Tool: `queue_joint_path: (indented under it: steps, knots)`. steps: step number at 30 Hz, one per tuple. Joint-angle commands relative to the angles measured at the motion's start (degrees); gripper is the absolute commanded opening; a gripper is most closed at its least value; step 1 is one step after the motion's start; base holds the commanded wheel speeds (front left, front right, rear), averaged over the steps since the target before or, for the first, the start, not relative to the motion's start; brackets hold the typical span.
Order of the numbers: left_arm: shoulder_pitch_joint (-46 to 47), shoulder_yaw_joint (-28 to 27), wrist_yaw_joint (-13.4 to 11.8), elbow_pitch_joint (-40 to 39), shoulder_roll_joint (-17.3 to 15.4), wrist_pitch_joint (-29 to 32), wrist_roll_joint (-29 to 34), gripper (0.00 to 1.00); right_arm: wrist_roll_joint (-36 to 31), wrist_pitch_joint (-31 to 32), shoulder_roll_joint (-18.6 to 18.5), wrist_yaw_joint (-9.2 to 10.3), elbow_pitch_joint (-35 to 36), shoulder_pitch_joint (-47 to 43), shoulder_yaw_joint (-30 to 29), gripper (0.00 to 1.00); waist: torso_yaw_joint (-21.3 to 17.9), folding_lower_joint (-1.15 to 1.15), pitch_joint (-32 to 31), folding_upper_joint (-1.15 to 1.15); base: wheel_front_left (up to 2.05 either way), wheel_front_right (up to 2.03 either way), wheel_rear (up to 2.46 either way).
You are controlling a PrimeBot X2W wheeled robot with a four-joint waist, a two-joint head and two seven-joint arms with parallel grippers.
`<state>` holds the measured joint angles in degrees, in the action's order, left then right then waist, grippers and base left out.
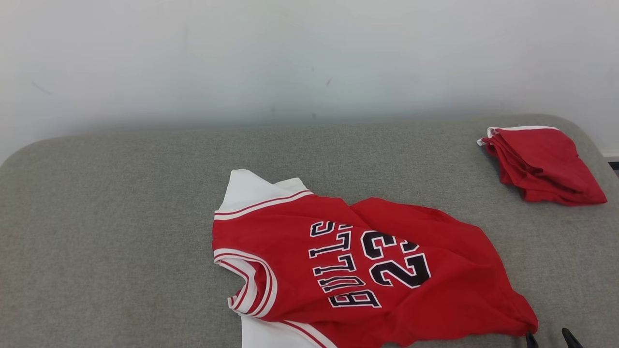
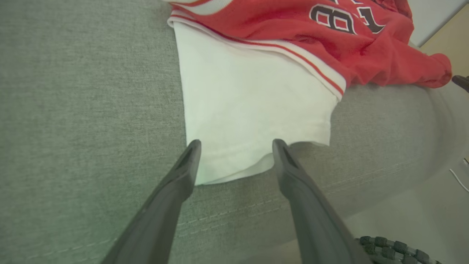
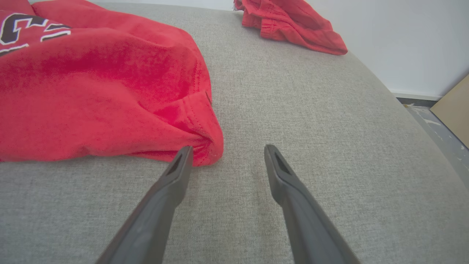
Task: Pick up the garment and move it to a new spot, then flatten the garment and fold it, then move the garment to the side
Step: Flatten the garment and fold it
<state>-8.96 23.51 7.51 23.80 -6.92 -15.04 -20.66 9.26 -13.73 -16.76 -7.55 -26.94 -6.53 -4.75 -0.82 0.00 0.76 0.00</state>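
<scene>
The garment (image 1: 348, 261) is a red jersey with white sleeves and black lettering, lying rumpled on the grey cushioned surface (image 1: 121, 232), centre front. My left gripper (image 2: 236, 146) stands open over the hem of the near white sleeve (image 2: 249, 102), one finger at each side of it. The right gripper (image 3: 226, 150) is open too, its left finger touching the jersey's red bottom corner (image 3: 205, 143); its fingertips (image 1: 549, 336) peek in at the head view's bottom right. Neither holds anything.
A folded red garment (image 1: 544, 164) lies at the far right of the surface, near its rounded edge. A white wall (image 1: 309, 58) stands behind. Floor and a tan board (image 3: 454, 110) show past the right edge. A black cable chain (image 2: 395, 249) hangs below the front edge.
</scene>
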Motion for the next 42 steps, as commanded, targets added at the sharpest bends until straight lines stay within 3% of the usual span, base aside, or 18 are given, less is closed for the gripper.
queue_joint_path:
  steps: [1, 10, 19, 29, 30, 31, 32, 33, 34, 39, 42]
  knots:
    - [-0.26, 0.82, -0.08, 1.03, -0.39, -0.08, -0.45, 1.00, 0.38, -0.42, -0.38, 0.16, -0.67, 0.89, 0.34, 1.00, 0.05, 0.00, 0.12, 0.00, 0.00, 0.00, 0.00]
    - [2.49, 2.52, -0.07, 3.47, -1.52, -0.08, -3.39, 1.00, 1.03, -0.98, -2.02, 0.16, -6.36, 5.51, 4.07, 1.00, 0.26, 0.00, 0.76, 0.00, 0.00, 0.00, 0.00]
    - [3.40, -0.94, -0.10, 5.02, -0.65, -0.08, -3.02, 1.00, 1.97, -1.49, -2.92, 0.16, -10.38, 8.44, 6.09, 1.00, 0.52, 0.00, 1.56, 0.00, 0.00, 0.00, 0.00]
    - [6.27, 3.39, -0.06, 10.22, 0.34, 0.09, -5.83, 1.00, 3.31, -1.49, -2.73, 0.16, -14.32, 10.78, 8.91, 1.00, 0.74, 0.00, 1.67, 0.00, 0.00, 0.00, 0.00]
    - [6.82, 4.11, -0.05, 11.04, 0.54, 0.21, -6.58, 1.00, 3.52, -1.41, -2.72, 0.16, -14.71, 11.07, 9.32, 0.82, 0.80, 0.00, 1.62, 0.00, 0.00, 0.00, 0.00]
    - [7.33, 4.89, -0.04, 11.82, 0.75, 0.24, -7.32, 0.44, 3.49, -1.42, -2.77, 0.16, -14.50, 11.45, 9.93, 0.41, 0.85, 0.00, 1.56, 0.00, 0.00, 0.00, 0.00]
    - [8.01, 5.48, -0.03, 12.43, 0.84, 0.28, -8.01, 0.20, 3.61, -1.43, -2.95, 0.16, -13.96, 11.74, 10.14, 0.29, 0.86, 0.00, 1.49, 0.00, 0.00, 0.00, 0.00]
    - [8.54, 5.82, -0.03, 12.59, 0.93, 0.27, -8.75, 0.00, 3.72, -1.44, -3.08, 0.16, -13.62, 11.78, 10.29, 0.07, 0.84, 0.00, 1.44, 0.00, 0.00, 0.00, 0.00]
    - [8.98, 5.97, -0.02, 12.69, 0.93, 0.26, -9.41, 0.00, 3.67, -1.44, -3.24, 0.16, -13.24, 11.71, 10.31, 0.00, 0.80, 0.00, 1.37, 0.00, 0.00, 0.00, 0.00]
    - [8.87, 5.10, -0.06, 11.29, 0.20, 0.05, -11.79, 0.00, 2.57, -1.46, -4.26, 0.16, -9.69, 10.38, 9.90, 0.00, 0.67, 0.00, 0.79, 0.00, 0.00, 0.00, 0.00]
    - [7.39, 0.37, -0.10, 7.17, -0.63, -0.08, -13.44, 0.00, 3.81, -1.45, -5.03, 0.16, -6.51, 8.52, 9.87, 0.00, 0.61, 0.00, 0.37, 0.00, 0.00, 0.00, 0.00]
